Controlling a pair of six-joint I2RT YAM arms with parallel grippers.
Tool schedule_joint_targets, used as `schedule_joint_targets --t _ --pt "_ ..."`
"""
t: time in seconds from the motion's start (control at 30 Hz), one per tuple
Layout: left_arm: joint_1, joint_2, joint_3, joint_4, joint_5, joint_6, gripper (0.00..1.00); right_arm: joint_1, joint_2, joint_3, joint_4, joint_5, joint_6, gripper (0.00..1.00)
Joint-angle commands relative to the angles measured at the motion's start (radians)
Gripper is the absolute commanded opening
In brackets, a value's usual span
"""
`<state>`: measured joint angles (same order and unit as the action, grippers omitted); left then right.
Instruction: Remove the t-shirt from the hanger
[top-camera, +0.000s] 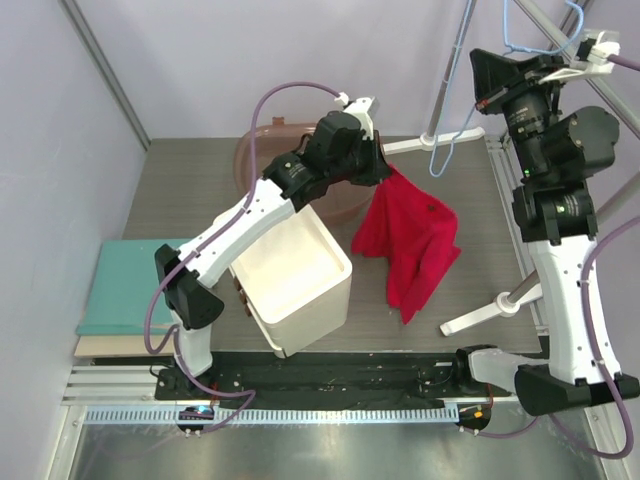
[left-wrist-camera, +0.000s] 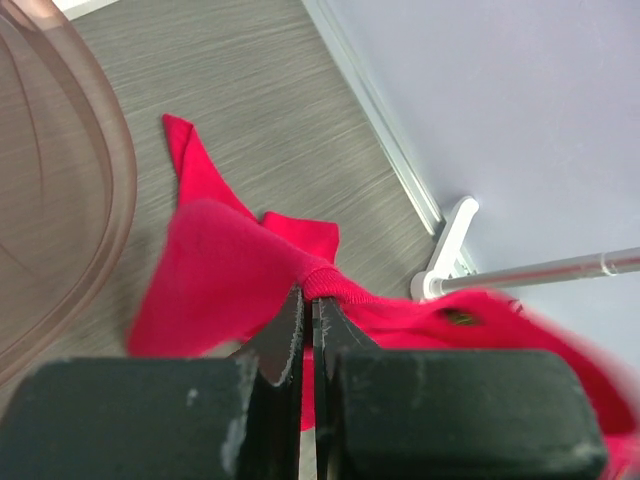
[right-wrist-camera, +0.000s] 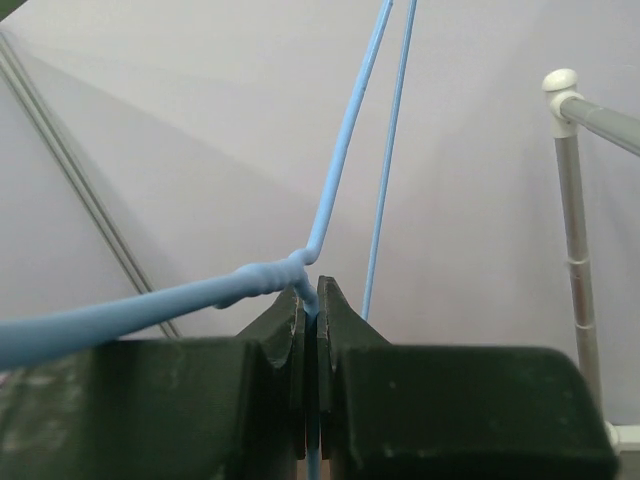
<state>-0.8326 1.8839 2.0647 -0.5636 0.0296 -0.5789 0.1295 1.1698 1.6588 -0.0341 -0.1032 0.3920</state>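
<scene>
Top external view has the t-shirt (top-camera: 410, 235) hanging in a bunch just right of the white box (top-camera: 310, 310), its lowest folds at or close to the table (top-camera: 200, 200). The hanger (right-wrist-camera: 120, 310) is held high, far to the right of and beyond the box. No wire shows inside the cloth, so the shirt looks freed.

The left tool (left-wrist-camera: 308, 295) is clamped together on one small rolled fold of red fabric. That is the weak point: with so little cloth pinched, the garment's weight or a quick swing could pull the fold out and drop the shirt beside the box rather than where it is wanted. Trailing cloth could also drag on the table or catch the rack's white foot right of the box.

The right tool (right-wrist-camera: 310, 290) is clamped on the thin wire at its twist. A round wire can pivot in such a grip, swinging the hanger's low corner back toward the shirt.
</scene>
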Motion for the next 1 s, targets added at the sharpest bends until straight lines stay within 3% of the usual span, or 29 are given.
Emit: schedule_joint_targets --t 0.0,0.1,0.27,0.3,0.33,0.4,0.43,0.57,0.67,0.77,0.9,0.97 --pt "0.0 0.029 0.092 -0.004 0.006 -0.022 0.0 0.002 0.07 0.041 0.129 -0.035 -0.03 0.01" --pt "0.0 0.053 0.126 -0.018 0.003 -0.027 0.0 0.004 0.096 0.059 0.103 -0.026 -0.028 0.01" --pt "0.0 0.096 0.175 -0.035 0.029 -0.016 0.01 0.007 0.079 0.098 -0.076 0.026 0.051 0.01" --pt "0.0 0.115 0.19 -0.047 0.035 -0.007 0.05 0.009 0.067 0.088 -0.134 0.04 0.059 0.01" --pt "0.0 0.118 0.202 -0.071 0.042 0.005 0.18 0.012 0.054 0.081 -0.154 0.059 0.064 0.01" --pt "-0.003 0.112 0.196 -0.079 0.067 0.02 0.34 0.013 0.021 0.065 -0.225 0.068 0.061 0.01" --pt "-0.006 0.089 0.186 -0.082 0.072 0.027 0.49 0.015 0.013 0.065 -0.254 0.077 0.059 0.01" --pt "-0.02 -0.035 0.042 -0.045 0.148 0.054 0.69 0.013 -0.009 0.088 -0.422 0.099 0.044 0.01" --pt "-0.045 -0.158 -0.095 -0.007 0.135 0.057 0.71 0.013 -0.025 0.09 -0.518 0.088 0.076 0.01" --pt "-0.149 -0.271 -0.233 0.095 0.05 0.115 0.71 0.015 -0.05 0.059 -0.57 0.08 0.134 0.01" --pt "-0.409 -0.328 -0.29 0.154 -0.259 0.339 0.71 0.015 -0.073 0.038 -0.638 0.092 0.173 0.01" --pt "-0.476 -0.345 -0.33 0.203 -0.469 0.379 0.71 0.013 -0.081 0.039 -0.676 0.096 0.176 0.01"
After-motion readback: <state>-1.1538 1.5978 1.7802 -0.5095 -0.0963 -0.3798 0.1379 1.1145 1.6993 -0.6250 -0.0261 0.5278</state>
